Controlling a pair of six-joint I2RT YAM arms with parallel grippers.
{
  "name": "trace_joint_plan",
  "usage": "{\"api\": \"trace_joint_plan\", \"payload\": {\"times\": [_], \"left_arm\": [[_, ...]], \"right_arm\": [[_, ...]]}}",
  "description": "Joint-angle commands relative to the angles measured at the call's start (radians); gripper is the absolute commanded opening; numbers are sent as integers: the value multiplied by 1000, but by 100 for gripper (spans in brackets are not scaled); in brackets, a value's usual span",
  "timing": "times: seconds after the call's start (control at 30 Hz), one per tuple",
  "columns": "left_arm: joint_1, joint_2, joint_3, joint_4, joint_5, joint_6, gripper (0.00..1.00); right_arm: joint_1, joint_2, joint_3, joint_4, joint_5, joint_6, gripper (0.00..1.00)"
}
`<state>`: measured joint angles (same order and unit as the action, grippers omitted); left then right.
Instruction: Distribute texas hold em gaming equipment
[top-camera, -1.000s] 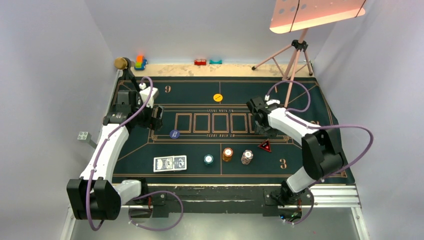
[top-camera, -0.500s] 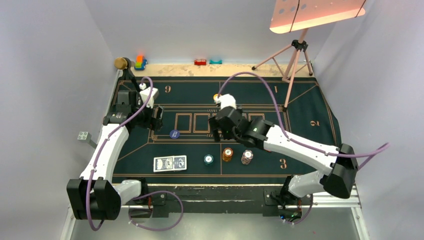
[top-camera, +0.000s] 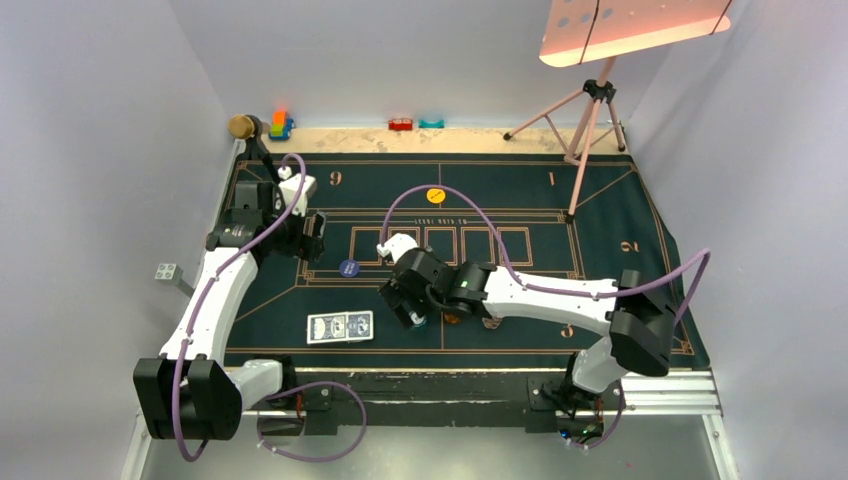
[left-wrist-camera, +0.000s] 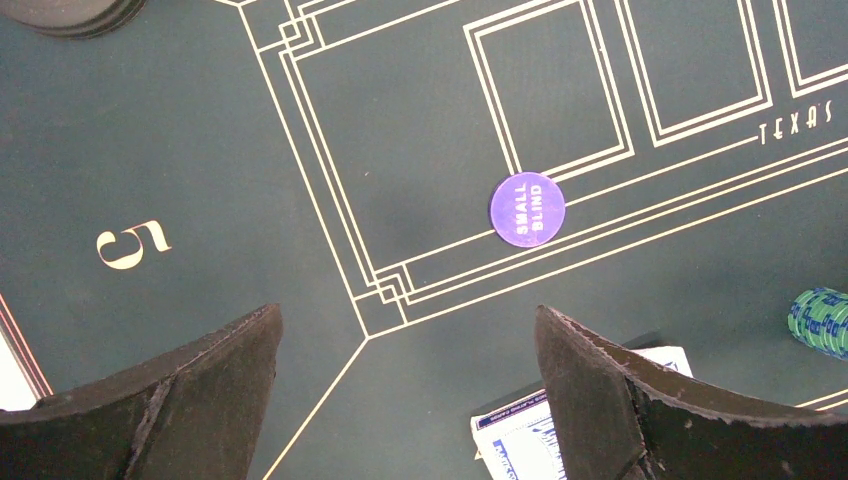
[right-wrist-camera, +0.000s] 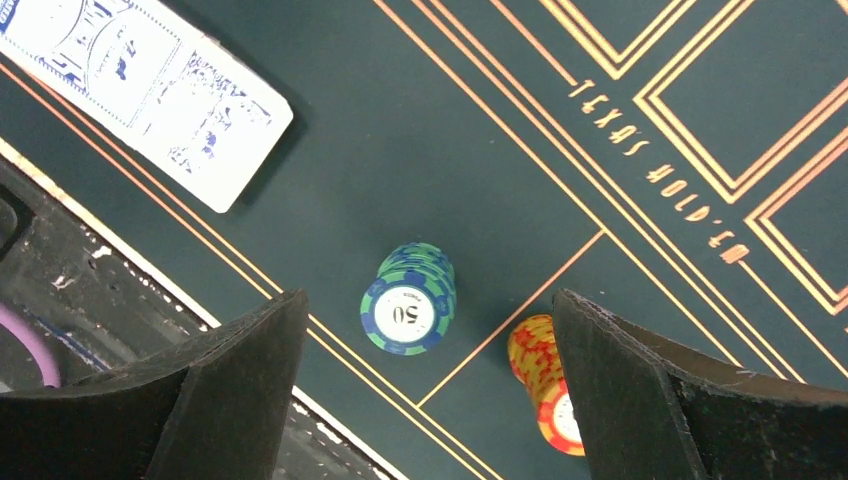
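Pincer on the right arm, spread wide, has swung over teal chips.

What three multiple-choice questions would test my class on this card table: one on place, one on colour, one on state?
1. Where does the purple disc lie? A held in a claw; B on the gold lines of the mat; C on top of chips.
2. What colour is the chip stack marked 50? A red; B white; C green and blue.
3. How is the right claw? A open; B shut on the disc; C shut on a chip.
Answers: B, it lies flat across the lines; C, its green and blue edges show; A, its fingers stand wide apart.
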<state>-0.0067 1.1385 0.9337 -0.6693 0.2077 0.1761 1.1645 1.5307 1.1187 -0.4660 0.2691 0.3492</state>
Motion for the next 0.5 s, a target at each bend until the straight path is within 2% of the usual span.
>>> {"api": "trace_joint_plan", "payload": {"times": [0.0, 0.13, 0.47], "left_arm": [[7, -20, -12, 24, 17, 9, 100], [7, -20, -11, 24, 22, 11, 100], [7, -21, -16, 23, 34, 11, 100]], "right_arm": [[18, 39, -19, 70, -55, -24, 95], [21, 74, -44, 93, -70, -18, 91], [20, 124, -85, 132, -39, -3, 74]]}}
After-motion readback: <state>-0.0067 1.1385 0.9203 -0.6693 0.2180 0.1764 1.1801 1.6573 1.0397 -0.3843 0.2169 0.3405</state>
